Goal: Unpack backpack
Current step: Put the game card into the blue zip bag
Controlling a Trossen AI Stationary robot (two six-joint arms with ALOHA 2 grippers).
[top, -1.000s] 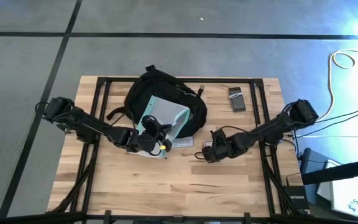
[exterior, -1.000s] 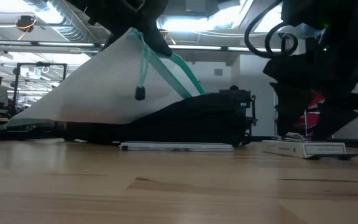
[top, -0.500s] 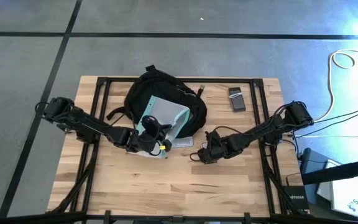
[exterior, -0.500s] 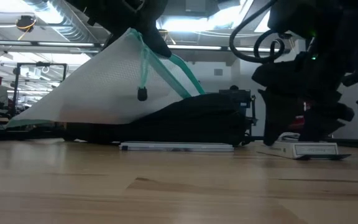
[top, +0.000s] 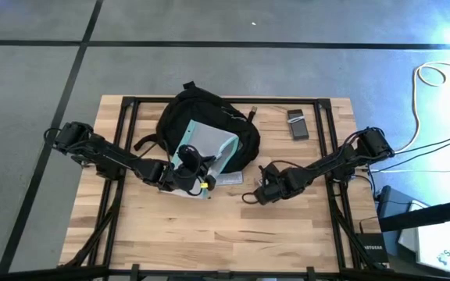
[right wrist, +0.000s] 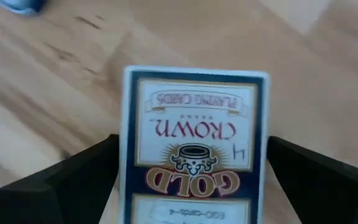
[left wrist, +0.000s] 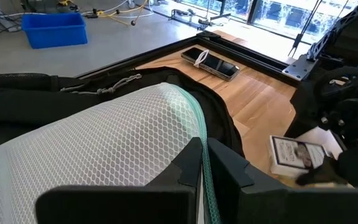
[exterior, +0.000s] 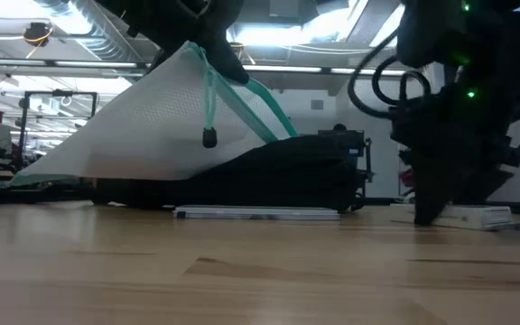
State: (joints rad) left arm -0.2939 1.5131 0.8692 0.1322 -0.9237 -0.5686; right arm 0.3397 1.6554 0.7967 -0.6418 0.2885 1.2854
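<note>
The black backpack [top: 209,117] lies on the far middle of the table. A white mesh pouch with teal edges [top: 207,147] slants up over it, its lower end resting on the backpack [exterior: 287,171]. My left gripper [top: 194,162] is shut on the pouch's raised near end. A Crown Gold playing-card box [right wrist: 194,106] lies flat on the table to the right of the backpack. My right gripper [top: 255,190] points down over it, open, one finger on either side [right wrist: 192,142]. Whether those fingers touch the box does not show. My left gripper pinches the pouch's teal edge [left wrist: 207,186] between its two fingers at the pouch's raised near end. The fingers come nearly level from the table's left and near side. The pouch slopes down from the hold [exterior: 106,126], and a teal zip cord [exterior: 208,108] hangs slack below it.
A thin flat grey item [top: 229,179] lies on the table just in front of the backpack. A dark phone [top: 297,125] lies at the far right. A black metal frame [top: 326,117] runs along the table's edges. Bare wood fills the near half.
My right gripper has sunk toward the card box, shifted a little toward the table's left edge and rolled about its own line; its fingers now reach down beside the box. The pouch stays held up as it was.
</note>
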